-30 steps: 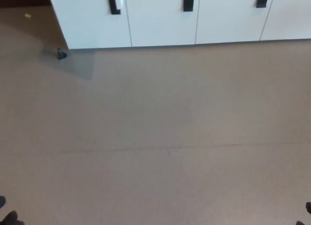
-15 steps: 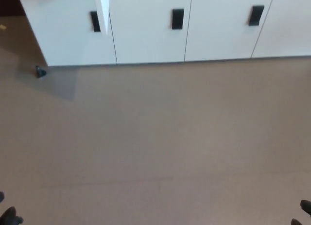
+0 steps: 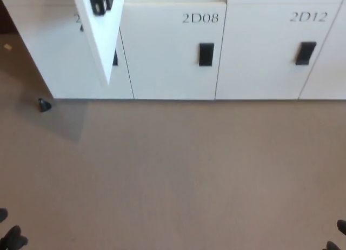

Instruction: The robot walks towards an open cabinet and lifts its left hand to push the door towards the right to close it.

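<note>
We see only small dark bits of our hands at the bottom edge. The left hand (image 3: 12,238) shows as a couple of black rounded fingertips at the bottom left corner, low over the floor (image 3: 178,174), w/ the rest cut off by the frame. The right hand (image 3: 336,237) shows as two black tips at the bottom right corner, also cut off. We can't tell whether either hand has its fingers apart or together; neither touches anything we can see, and both are well apart from the cabinet (image 3: 216,50).

The open door (image 3: 100,31) sits at top left, swung out toward us from the upper row, a flat white panel seen at an angle, tilted in the picture, w/ a black handle (image 3: 100,0) near its top. It overlaps the lower left cabinet front. Behind its right side a pale opening shows along the top edge.

The cabinet is a row of smooth white flat-fronted doors split by thin dark seams. Two lower doors carry dark labels, 2D08 and 2D12, each w/ a black rectangular handle below. The floor is plain matte brown-grey, w/ a soft shadow at left. A small dark cone-shaped doorstop (image 3: 43,104) stands on the floor just left of the cabinet's corner.
</note>
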